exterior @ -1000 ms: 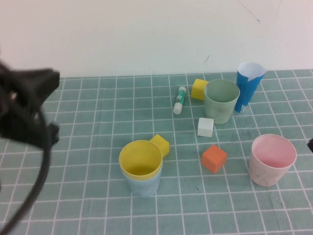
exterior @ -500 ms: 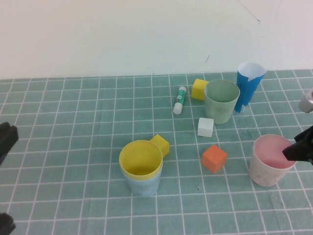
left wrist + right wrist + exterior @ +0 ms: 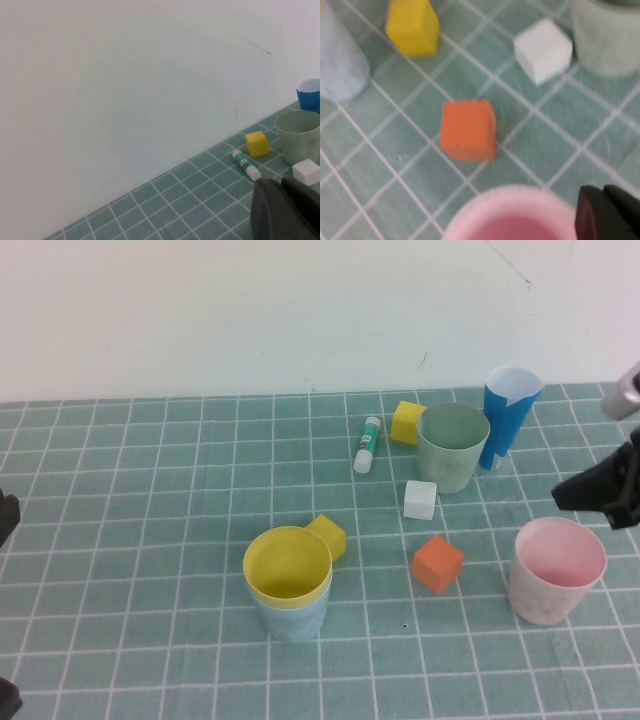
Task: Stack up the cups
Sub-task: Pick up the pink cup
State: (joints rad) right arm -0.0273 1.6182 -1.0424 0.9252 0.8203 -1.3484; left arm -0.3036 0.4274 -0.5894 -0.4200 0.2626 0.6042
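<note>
The right end effector [image 3: 600, 495] hovers just behind the pink cup [image 3: 556, 568]; its fingers are nearly shut, and the left end effector [image 3: 287, 210] is parked far left. Best to pinch the pink rim squarely, lift straight, then nest it into the yellow cup [image 3: 288, 565] sitting inside the light blue cup [image 3: 290, 615], left of the pink cup.

Bright even light, soft shadows; right wrist view blurred, high view sharp.

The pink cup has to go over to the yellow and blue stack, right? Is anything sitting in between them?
Yes. The orange cube sits on the mat between the pink cup and the yellow cup, which is nested in the light blue cup. The right gripper hovers just behind the pink cup; the left gripper sits at the far left edge.
</note>
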